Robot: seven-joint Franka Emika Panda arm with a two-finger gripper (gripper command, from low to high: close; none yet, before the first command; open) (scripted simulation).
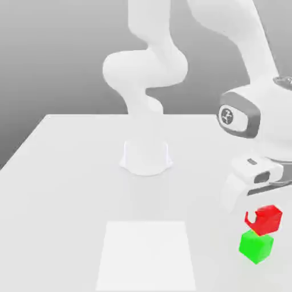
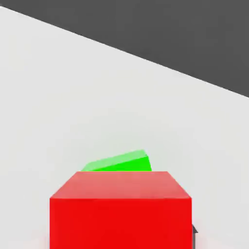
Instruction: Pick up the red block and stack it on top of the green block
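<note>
The red block point(image 1: 266, 219) hangs between the fingers of my gripper point(image 1: 255, 213), which is shut on it at the exterior view's right. It is lifted off the table and sits just above and slightly behind the green block point(image 1: 256, 246), which rests on the table. From the hand view, the red block point(image 2: 120, 210) is very close, and the green block point(image 2: 119, 163) peeks out from behind its top edge, turned at a slight angle to it.
The arm's white base point(image 1: 146, 157) stands at the middle of the white table point(image 1: 68, 171). A paler square patch point(image 1: 145, 254) lies on the table in front of the base. Both blocks are near the table's right side.
</note>
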